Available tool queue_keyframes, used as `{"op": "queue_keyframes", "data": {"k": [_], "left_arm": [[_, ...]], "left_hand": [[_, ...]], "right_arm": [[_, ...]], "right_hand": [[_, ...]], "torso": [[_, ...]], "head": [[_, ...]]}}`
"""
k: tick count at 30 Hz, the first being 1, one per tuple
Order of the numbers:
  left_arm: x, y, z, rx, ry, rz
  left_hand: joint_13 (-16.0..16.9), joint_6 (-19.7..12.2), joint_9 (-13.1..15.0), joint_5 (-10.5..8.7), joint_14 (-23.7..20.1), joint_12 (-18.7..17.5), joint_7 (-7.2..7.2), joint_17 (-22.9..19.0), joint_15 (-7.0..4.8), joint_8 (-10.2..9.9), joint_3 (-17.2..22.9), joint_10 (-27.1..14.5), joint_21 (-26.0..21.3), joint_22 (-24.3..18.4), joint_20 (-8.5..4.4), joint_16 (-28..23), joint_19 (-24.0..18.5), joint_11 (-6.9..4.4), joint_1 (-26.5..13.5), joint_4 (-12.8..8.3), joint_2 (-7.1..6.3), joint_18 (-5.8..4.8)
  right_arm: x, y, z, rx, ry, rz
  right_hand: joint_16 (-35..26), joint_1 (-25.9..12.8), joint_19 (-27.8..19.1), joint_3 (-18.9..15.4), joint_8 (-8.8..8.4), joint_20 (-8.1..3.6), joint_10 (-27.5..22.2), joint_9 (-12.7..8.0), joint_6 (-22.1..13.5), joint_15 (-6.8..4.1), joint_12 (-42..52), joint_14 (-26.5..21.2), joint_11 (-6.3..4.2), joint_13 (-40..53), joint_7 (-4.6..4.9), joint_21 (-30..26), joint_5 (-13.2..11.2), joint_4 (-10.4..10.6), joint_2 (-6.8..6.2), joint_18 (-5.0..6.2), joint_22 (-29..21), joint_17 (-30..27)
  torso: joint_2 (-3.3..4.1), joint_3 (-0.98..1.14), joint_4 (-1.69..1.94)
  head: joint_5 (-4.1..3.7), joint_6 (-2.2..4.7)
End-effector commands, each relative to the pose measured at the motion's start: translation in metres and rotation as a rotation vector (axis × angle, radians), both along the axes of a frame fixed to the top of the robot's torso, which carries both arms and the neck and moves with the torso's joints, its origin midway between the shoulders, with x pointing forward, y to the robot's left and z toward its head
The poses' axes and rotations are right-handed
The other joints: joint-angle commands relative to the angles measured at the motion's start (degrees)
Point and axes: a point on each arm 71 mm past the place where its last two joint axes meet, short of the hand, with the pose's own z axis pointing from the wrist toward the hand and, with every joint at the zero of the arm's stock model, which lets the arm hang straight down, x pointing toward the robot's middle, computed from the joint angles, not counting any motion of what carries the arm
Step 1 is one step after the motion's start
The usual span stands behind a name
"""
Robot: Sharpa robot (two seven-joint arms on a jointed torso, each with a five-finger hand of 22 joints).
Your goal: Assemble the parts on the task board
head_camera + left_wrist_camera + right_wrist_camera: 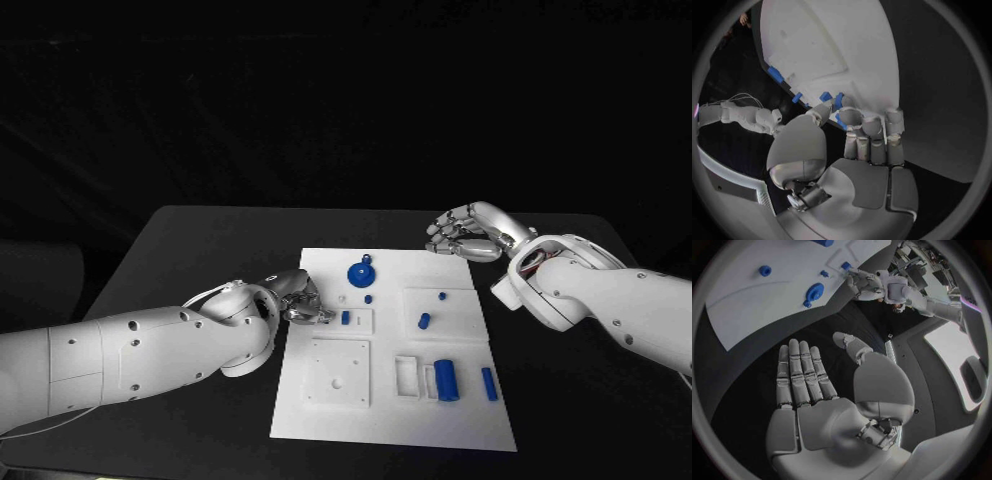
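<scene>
Left hand [299, 298] fingers pinch blue part [345, 317] at task board [389, 425] edge; right hand [469, 232] fingers spread.

Bare black tabletop [202, 250] lies open around the task board [389, 425]. The left hand [299, 298] crowds the board's left edge, fingers on a small blue part [345, 318]. The right hand [464, 232] hovers, fingers spread, off the far right corner. A round blue part [362, 273], a cylinder [446, 380] and pegs stand mid-board.
</scene>
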Motion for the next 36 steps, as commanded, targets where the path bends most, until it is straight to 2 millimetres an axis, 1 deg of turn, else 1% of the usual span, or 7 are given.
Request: {"op": "queue_keyframes", "data": {"k": [1, 10, 14, 20, 25, 28, 36], "left_arm": [[-0.0018, -0.0005, -0.0047, 0.01, 0.028, -0.001], [-0.0011, -0.0001, -0.0045, 0.009, 0.025, 0.005], [-0.0011, -0.0005, -0.0043, 0.008, 0.023, 0.006], [-0.0011, -0.0009, -0.0043, 0.007, 0.022, 0.005], [-0.001, -0.0016, -0.004, 0.005, 0.019, 0.005], [-0.001, -0.0015, -0.0039, 0.004, 0.017, 0.006], [-0.0006, -0.0008, -0.0038, 0.003, 0.015, 0.011]], "left_hand": [[-0.1, 0.2, 0.0, -0.43, 0.3, 0.1, 0.18, -0.1, -0.76, -0.2, 0.1, 0.0, -0.1, 0.6, -7.7, -0.1, 0.5, -0.3, -0.4, 0.8, -0.5, 0.21], [-0.2, 0.2, 0.0, -0.57, 0.2, 0.2, 0.16, -0.1, -0.79, -0.2, 0.1, -0.1, -0.1, 0.7, -7.72, 0.0, 0.5, -0.32, -0.9, 2.4, -1.45, 0.25], [-0.3, 0.2, 0.0, -0.72, 0.2, 0.2, 0.15, -0.1, -0.8, -0.1, 0.1, -0.1, -0.1, 0.7, -7.72, 0.0, 0.5, -0.32, -1.3, 3.6, -1.92, 0.28], [-0.3, 0.1, 0.1, -0.8, 0.2, 0.2, 0.14, -0.1, -0.8, -0.1, 0.1, -0.1, -0.1, 0.7, -7.73, 0.0, 0.4, -0.32, -1.5, 4.3, -2.12, 0.31], [-0.3, 0.1, 0.1, -0.87, 0.2, 0.3, 0.14, -0.1, -0.81, -0.1, 0.0, -0.1, -0.1, 0.7, -7.73, 0.1, 0.4, -0.33, -2.0, 5.5, -2.4, 0.34], [-0.4, 0.1, 0.1, -0.89, 0.2, 0.4, 0.12, -0.1, -0.82, -0.1, -0.1, -0.1, -0.1, 0.7, -7.74, 0.1, 0.4, -0.34, -2.6, 7.0, -2.65, 0.38], [-0.4, 0.1, 0.1, -0.96, 0.1, 0.4, 0.12, -0.2, -0.85, -0.1, -0.4, -0.2, -0.1, 0.8, -7.75, 0.1, 0.3, -0.34, -3.2, 8.4, -2.98, 0.43]], "right_arm": [[-0.0006, 0.0015, -0.0001, -0.001, 0.001, 0.017], [-0.0008, 0.0016, 0.0, 0.0, 0.0, 0.017], [-0.0008, 0.0016, 0.0, -0.001, 0.0, 0.017], [-0.0008, 0.0017, 0.0, 0.0, 0.0, 0.017], [-0.0008, 0.0018, 0.0, 0.0, 0.0, 0.018], [-0.0009, 0.0018, 0.0, 0.0, 0.0, 0.018], [-0.001, 0.0013, 0.0001, -0.001, 0.0, 0.017]], "right_hand": [[-0.3, -0.4, 0.0, 0.0, 0.36, 0.17, 0.4, -0.1, -0.4, 0.02, -0.4, 0.3, 0.03, -0.1, -0.06, -0.3, 0.2, 0.4, -0.12, -0.06, 0.1, -0.1], [-0.3, -0.4, 0.0, 0.0, 0.36, 0.17, 0.4, -0.1, -0.4, 0.02, -0.4, 0.3, 0.03, -0.1, -0.06, -0.3, 0.2, 0.4, -0.14, -0.05, 0.1, -0.1], [-0.3, -0.4, 0.0, 0.0, 0.36, 0.17, 0.5, -0.1, -0.4, 0.02, -0.4, 0.3, 0.03, -0.1, -0.07, -0.3, 0.3, 0.4, -0.14, -0.04, 0.1, -0.1], [-0.3, -0.4, 0.0, 0.1, 0.36, 0.17, 0.5, -0.1, -0.4, 0.02, -0.4, 0.3, 0.02, -0.1, -0.07, -0.3, 0.3, 0.4, -0.15, -0.04, 0.1, -0.1], [-0.3, -0.4, 0.0, 0.1, 0.37, 0.17, 0.5, -0.1, -0.4, 0.02, -0.4, 0.3, 0.02, -0.1, -0.08, -0.3, 0.3, 0.4, -0.15, -0.03, 0.1, -0.1], [-0.4, -0.4, 0.0, 0.1, 0.37, 0.17, 0.5, -0.1, -0.4, 0.02, -0.5, 0.3, 0.02, -0.1, -0.08, -0.3, 0.4, 0.4, -0.13, -0.02, 0.1, -0.1], [-0.4, -0.3, 0.0, 0.1, 0.37, 0.18, 0.5, -0.1, -0.4, 0.02, -0.5, 0.3, 0.02, -0.1, -0.09, -0.4, 0.6, 0.4, -0.16, -0.01, 0.2, -0.1]], "torso": [[0.01, 0.0, 0.0], [0.01, 0.01, -0.01], [-0.01, 0.03, 0.0], [0.01, 0.02, -0.03], [0.02, 0.02, 0.0], [0.0, 0.02, 0.01], [-0.02, 0.02, -0.01]], "head": [[0.03, 0.0], [0.04, 0.03], [0.04, 0.06], [0.06, 0.08], [0.04, 0.12], [0.01, 0.11], [0.01, 0.12]]}}
